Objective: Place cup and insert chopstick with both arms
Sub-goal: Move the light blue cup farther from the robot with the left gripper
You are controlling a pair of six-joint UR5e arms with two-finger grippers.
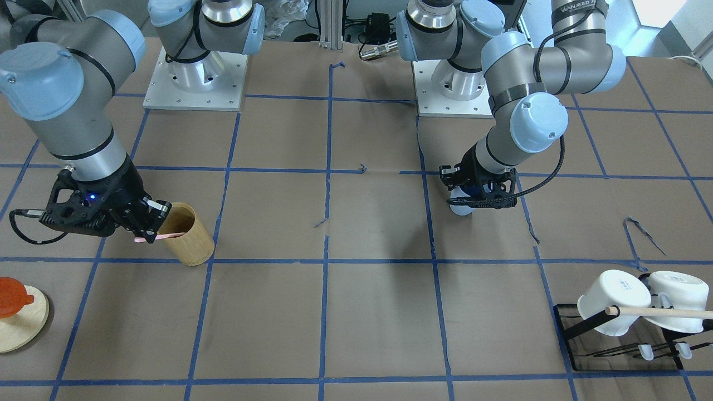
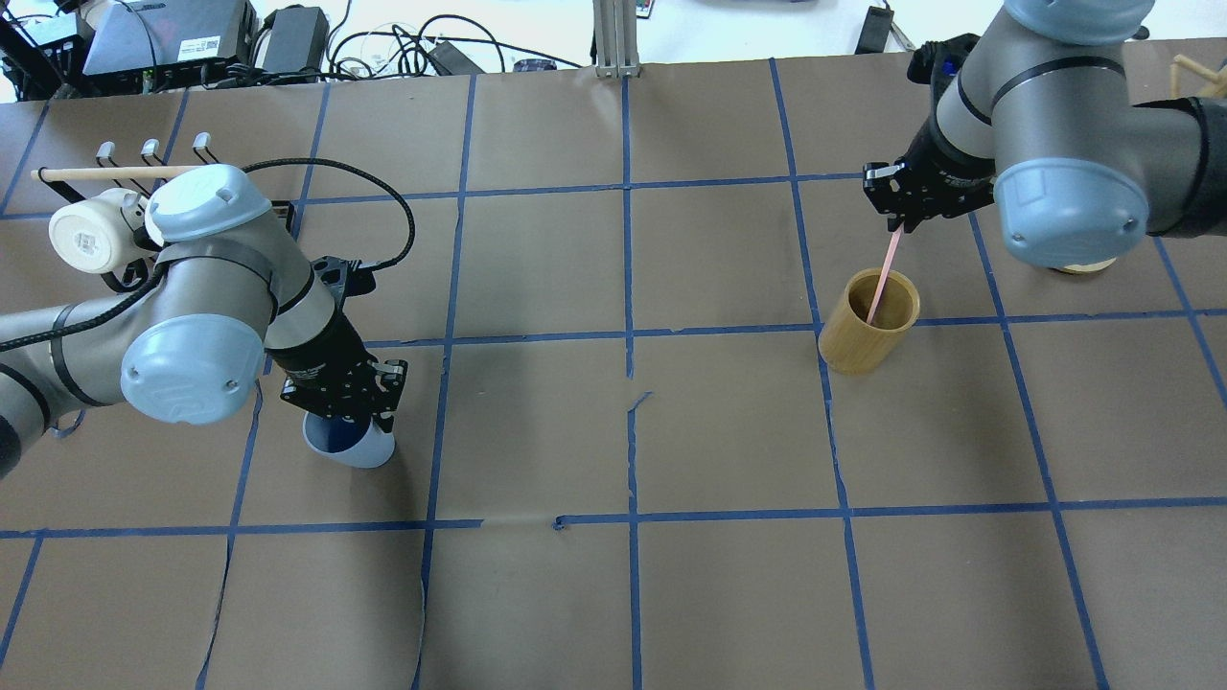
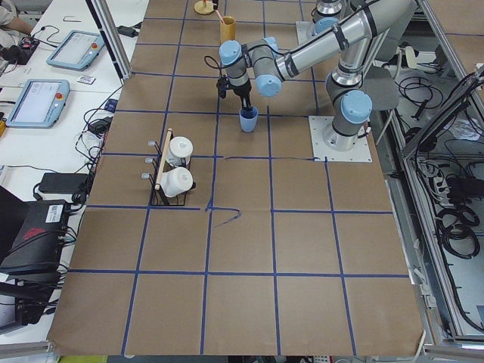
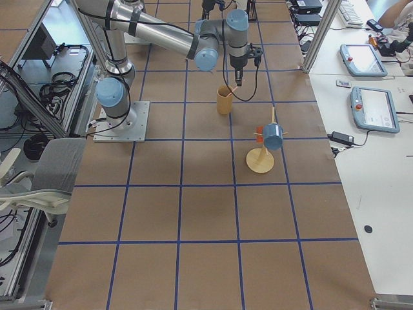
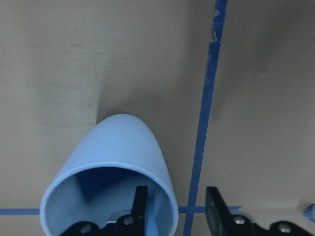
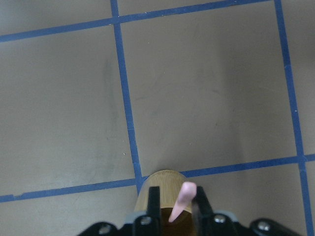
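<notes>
Light blue outside, darker blue inside on the cup; pale pink on the chopstick; tan on the bamboo cylinder. Brown across the table, gridded in blue tape.

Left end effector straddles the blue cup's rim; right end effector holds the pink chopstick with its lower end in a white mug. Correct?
Not quite: the chopstick has its lower end in the tan bamboo cylinder instead, as the overhead exterior view shows. The right end effector is open around the chopstick, not yet holding it. The rest stands.

Shows a table papered brown and gridded with blue tape. Has white desks alongside, bearing tablets. Includes a grey chair and black cables lying on the pale floor.
</notes>
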